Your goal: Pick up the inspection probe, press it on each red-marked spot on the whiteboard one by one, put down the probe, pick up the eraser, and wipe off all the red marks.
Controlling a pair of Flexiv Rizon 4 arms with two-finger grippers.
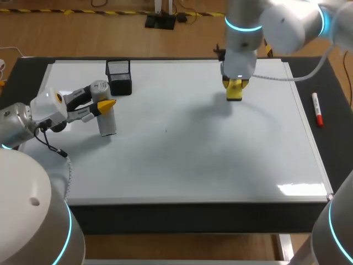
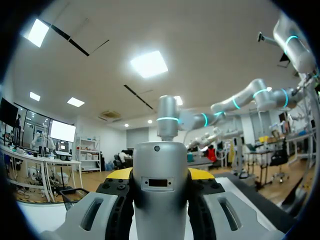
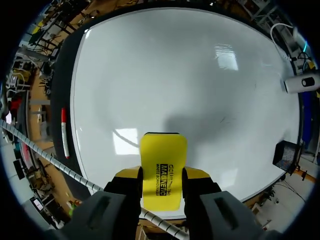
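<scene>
Already done: no red marks show on the board (image 1: 193, 160); wiping looks finished.
To do: the probe (image 1: 107, 120) is not yet put down.
Left gripper (image 1: 102, 105): closed around the probe, which is held upright above the board's left part.
Right gripper (image 1: 234, 86): holding the eraser (image 1: 234, 93), at the board's far right part.
Surface: glossy white; marker (image 1: 317, 109) beside its right edge, holder (image 1: 119, 77) near the probe.

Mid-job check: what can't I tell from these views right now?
Spot under the probe: hidden by the probe itself in the head view, cut off by the edge in the left wrist view.
Specks mid-board: too small to tell colour.
</scene>
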